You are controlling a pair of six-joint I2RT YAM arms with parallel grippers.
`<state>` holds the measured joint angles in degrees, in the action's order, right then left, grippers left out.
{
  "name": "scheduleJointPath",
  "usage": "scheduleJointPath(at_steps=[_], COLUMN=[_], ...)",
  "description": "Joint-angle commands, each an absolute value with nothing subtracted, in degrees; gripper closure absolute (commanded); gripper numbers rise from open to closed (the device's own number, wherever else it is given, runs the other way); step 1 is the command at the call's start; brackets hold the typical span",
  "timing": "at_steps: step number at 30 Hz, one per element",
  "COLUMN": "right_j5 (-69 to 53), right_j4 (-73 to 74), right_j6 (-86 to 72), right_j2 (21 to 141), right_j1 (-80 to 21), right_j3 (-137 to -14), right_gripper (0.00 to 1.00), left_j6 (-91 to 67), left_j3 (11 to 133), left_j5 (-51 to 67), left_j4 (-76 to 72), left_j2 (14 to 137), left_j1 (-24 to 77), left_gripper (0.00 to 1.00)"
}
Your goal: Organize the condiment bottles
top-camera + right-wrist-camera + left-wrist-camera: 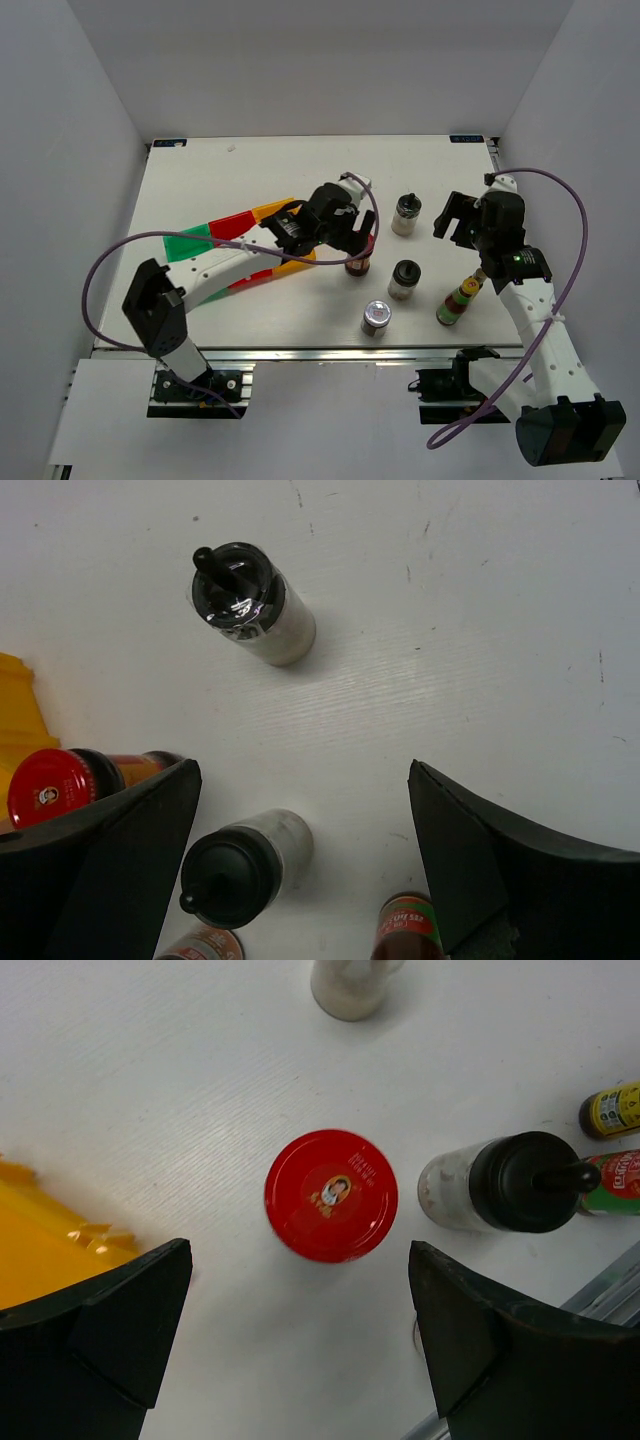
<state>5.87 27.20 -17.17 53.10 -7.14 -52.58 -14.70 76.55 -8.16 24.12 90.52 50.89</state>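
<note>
Six condiment containers stand right of centre. The red-lid jar (358, 262) (331, 1195) (50, 785) sits just beyond my open left gripper (348, 238) (300, 1260), centred between its fingers and not touched. One black-lid jar (405, 213) (245, 600) stands farther back, and another (404, 278) (510, 1182) (235, 875) stands in the middle. The silver-lid jar (376, 318) is nearest the front edge. Two slim sauce bottles stand at the right. My right gripper (457, 218) (303, 770) is open and empty, above the table between the black-lid jars and the sauce bottles.
A row of green (188, 244), red (233, 226) and yellow (272, 212) bins lies at the left, partly under my left arm. The yellow bin's corner shows in the left wrist view (40, 1230). The table's front rail (320, 352) runs close to the silver-lid jar.
</note>
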Motion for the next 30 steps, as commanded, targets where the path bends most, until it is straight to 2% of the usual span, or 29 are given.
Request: scheduleJointPath(at_steps=[1,6,10,17,22,25,26,30], right_j5=[8.44,7.91,7.82,7.73,8.00,8.17,8.17,8.17], right_j4=[27.24,27.07,26.72,26.37,26.37,26.28,26.02,25.93], right_j6=[-17.67,-17.67,-17.58,-17.58,-17.58,-17.75,-17.75,-17.75], right_j2=[52.82,52.47,52.47,53.00,53.09,52.91,52.82,52.73], right_j1=[-6.94,-6.94,-6.94,-7.03,-7.03,-7.03,-7.03,-7.03], right_j3=[-52.38,-51.86,-51.42,-51.15,-50.89,-50.71,-50.63,-50.36], right_gripper=[0.11,0.11,0.10,0.11,0.11,0.11,0.11,0.11], left_j6=[-12.13,-13.45,-13.36,-13.89,-14.33,-14.68,-15.03,-14.77], left_j3=[82.52,87.97,90.61,90.70,91.76,92.63,92.72,92.64], left_j5=[-9.49,-13.53,-11.61,-8.18,-10.80,-12.91,-14.31,-14.85], left_j4=[25.83,29.09,29.79,29.27,30.75,31.72,31.64,31.11], left_j2=[94.28,100.45,103.88,106.87,108.46,108.63,108.46,107.32], left_j1=[52.56,52.73,53.00,53.88,54.75,55.02,55.19,55.28], left_gripper=[0.02,0.02,0.02,0.02,0.02,0.13,0.26,0.46])
